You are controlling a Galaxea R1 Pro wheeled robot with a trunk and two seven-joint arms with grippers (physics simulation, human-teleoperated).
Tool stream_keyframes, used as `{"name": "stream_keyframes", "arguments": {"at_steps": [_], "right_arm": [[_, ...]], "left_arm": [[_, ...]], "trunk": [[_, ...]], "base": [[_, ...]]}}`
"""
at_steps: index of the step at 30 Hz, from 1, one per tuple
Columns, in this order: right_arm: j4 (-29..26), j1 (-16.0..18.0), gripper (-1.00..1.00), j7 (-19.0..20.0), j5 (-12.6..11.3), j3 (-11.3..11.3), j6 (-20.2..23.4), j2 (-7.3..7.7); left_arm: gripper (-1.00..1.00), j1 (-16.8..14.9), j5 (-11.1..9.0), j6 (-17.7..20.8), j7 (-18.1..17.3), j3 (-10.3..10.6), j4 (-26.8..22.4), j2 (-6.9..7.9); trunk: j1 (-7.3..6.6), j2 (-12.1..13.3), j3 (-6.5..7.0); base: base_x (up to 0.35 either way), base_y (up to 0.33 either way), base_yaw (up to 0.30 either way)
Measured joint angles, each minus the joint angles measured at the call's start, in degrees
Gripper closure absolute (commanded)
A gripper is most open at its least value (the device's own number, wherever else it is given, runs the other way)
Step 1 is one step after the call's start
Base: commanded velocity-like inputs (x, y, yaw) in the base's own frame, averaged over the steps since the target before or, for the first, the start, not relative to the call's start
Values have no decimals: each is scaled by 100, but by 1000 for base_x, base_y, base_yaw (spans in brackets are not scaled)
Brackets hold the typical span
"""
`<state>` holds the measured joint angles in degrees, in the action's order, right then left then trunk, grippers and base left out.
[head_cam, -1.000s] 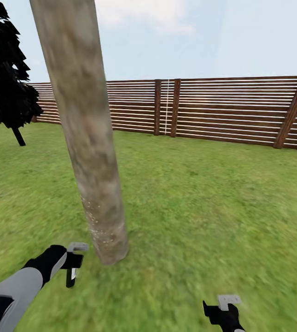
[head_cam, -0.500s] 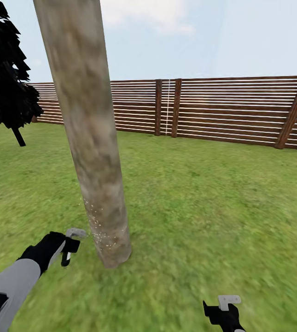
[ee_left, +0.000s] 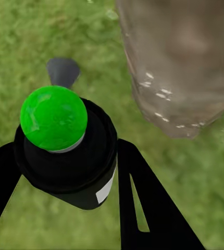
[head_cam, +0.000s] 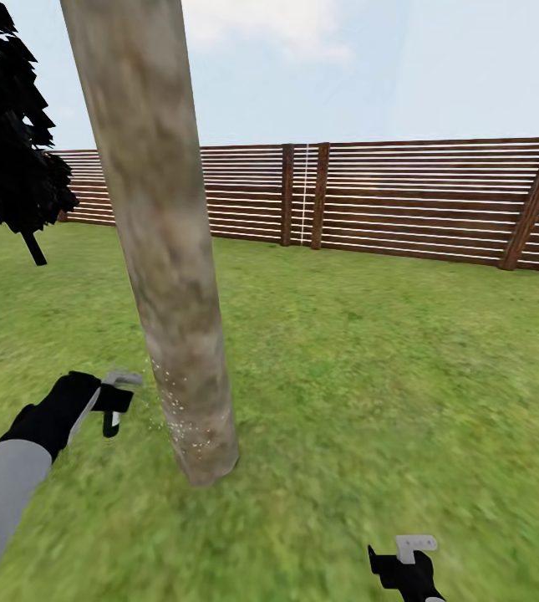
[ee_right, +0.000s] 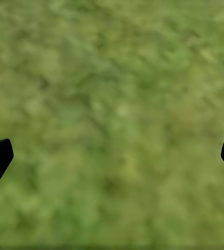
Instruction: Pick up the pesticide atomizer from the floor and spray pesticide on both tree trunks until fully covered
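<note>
Left gripper pinching pesticide atomizer: black body, green round cap, held between both fingers. Tree trunk lies just right of it and slightly farther, near but apart; trunk's long axis upright, leaning slightly. Left arm far nearer trunk than right. Bark mottled tan-grey, pesticide specks white, low on trunk only; upper bark bare, so much spraying judged left. Right gripper spread, empty, over grass near right.
</note>
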<state>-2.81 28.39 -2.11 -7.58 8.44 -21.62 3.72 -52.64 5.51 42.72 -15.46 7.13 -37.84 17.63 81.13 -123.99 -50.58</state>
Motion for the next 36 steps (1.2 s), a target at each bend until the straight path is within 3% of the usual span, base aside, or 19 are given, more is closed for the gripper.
{"name": "stream_keyframes", "arguments": {"at_steps": [3, 9, 10, 12, 15, 17, 20, 21, 24, 28, 29, 31, 36], "right_arm": [[0, 0, -100, 0, 2, 0, 0, -1], [0, 0, -100, 0, 0, 0, 0, -2], [0, 0, -100, 0, 1, 0, 0, -2], [0, 0, -100, 0, 2, 0, 0, -1], [0, 0, -100, 0, 3, 0, 0, -3], [0, 0, -100, 0, 2, 0, 0, -3], [0, 0, -100, 0, 2, 0, 0, -3], [0, 0, -100, 0, 2, -1, 0, -3], [0, 0, -100, 2, -1, 0, 0, -3], [-4, 0, -100, 7, -6, 0, 0, -4], [-2, 0, -100, 8, -7, -1, 0, -6], [-1, 0, -100, 9, -7, -1, 0, -11], [-8, 0, -100, 7, -6, 0, -2, -12]], "left_arm": [[100, -189, -9, 147, -3, -1, 0, 2], [100, 34, -4, 32, 66, -4, 346, -24], [100, 112, -10, -55, 71, -7, 460, -29], [100, 241, -65, -649, 105, -14, 1224, -79], [100, 255, -334, -1142, 119, -21, 1887, -141], [100, 264, -446, -1493, 295, -21, 2384, -288], [100, 271, -565, -1799, 946, -30, 2651, -521], [100, 277, -788, -1848, 1084, -44, 2694, -637], [100, 509, -1057, -1938, 1191, -17, 2709, -744], [100, 662, -1147, -1962, 1373, -13, 2754, -774], [100, 678, -1182, -1970, 1379, -22, 2753, -846], [100, 700, -1189, -1995, 1412, -30, 2734, -1141], [100, 824, -1160, -2324, 1486, -10, 2759, -1263]], "trunk": [[0, 0, 0], [1, 1, -2], [1, 1, -1], [1, 1, -1], [1, 0, -1], [1, 0, -1], [0, 0, 0], [0, 0, 0], [0, 0, -1], [0, 0, 0], [0, 0, 0], [0, 0, 0], [0, 0, -1]], "base": [[0, 0, 0], [0, 0, 0], [0, 0, 0], [0, 0, 0], [0, 0, 0], [0, 0, 0], [0, 0, 0], [0, 0, 0], [0, 0, 0], [0, 0, 27], [0, 0, 201], [0, -54, 258], [0, -235, 70]]}}
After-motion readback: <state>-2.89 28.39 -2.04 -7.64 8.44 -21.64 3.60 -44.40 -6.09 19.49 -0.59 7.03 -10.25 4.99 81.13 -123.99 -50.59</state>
